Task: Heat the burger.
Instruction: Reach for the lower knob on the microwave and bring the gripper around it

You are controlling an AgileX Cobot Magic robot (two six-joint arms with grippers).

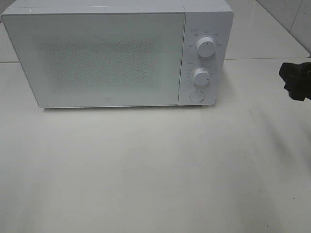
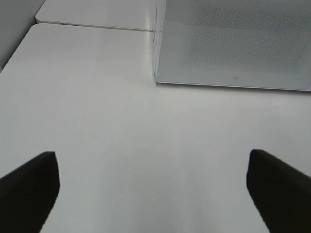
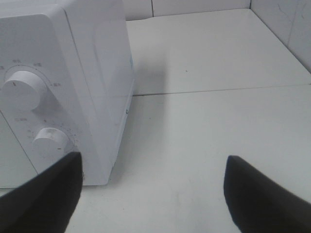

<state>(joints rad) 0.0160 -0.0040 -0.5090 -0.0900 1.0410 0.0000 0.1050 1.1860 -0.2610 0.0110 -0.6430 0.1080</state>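
The white microwave point(image 1: 107, 53) is sitting at the back of the pale table point(image 1: 146, 170), and its frosted door point(image 1: 97, 58) is closing off the inside, so the burger is not showing in any view and neither its place nor its look can be told. An upper knob point(image 1: 206, 47), a lower knob point(image 1: 200, 76) and a round button point(image 1: 196, 95) are lining the panel right of the door. The left gripper point(image 2: 153, 189) is hovering over the table before the door's left corner, its dark fingers point(image 2: 29, 189) standing wide apart and gripping nothing. The right gripper point(image 3: 153, 194) is hanging off to the microwave's right, its fingers point(image 3: 262, 194) also spread apart and empty
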